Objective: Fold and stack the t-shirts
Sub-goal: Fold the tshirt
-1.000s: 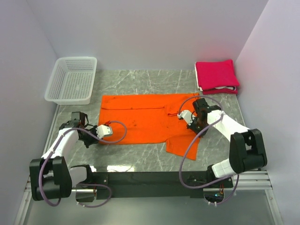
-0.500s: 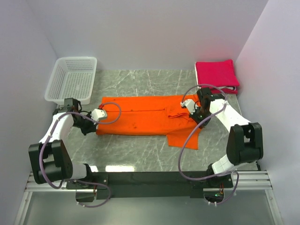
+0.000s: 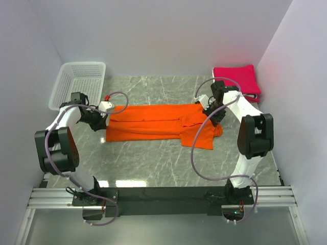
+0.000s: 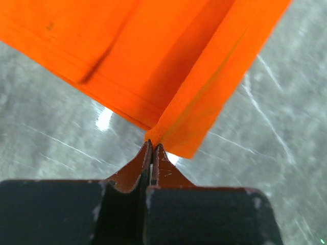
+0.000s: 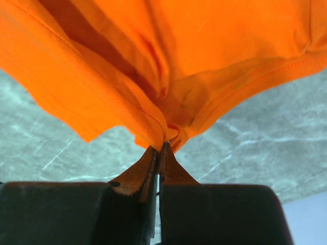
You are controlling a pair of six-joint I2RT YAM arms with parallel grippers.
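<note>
Left wrist view crops orange t-shirt (image 4: pixel 153 66) beyond clamped jaws.

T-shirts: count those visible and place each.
2 at least: orange t-shirt mid-table, pinched by left gripper and right gripper; crimson folded stack far right, possibly several shirts.

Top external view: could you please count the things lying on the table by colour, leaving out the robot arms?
Orange t-shirt: 1
Crimson-pink folded pile: 1 (the shirts inside it cannot be counted)
White mesh basket: 1
Total: 3
</note>
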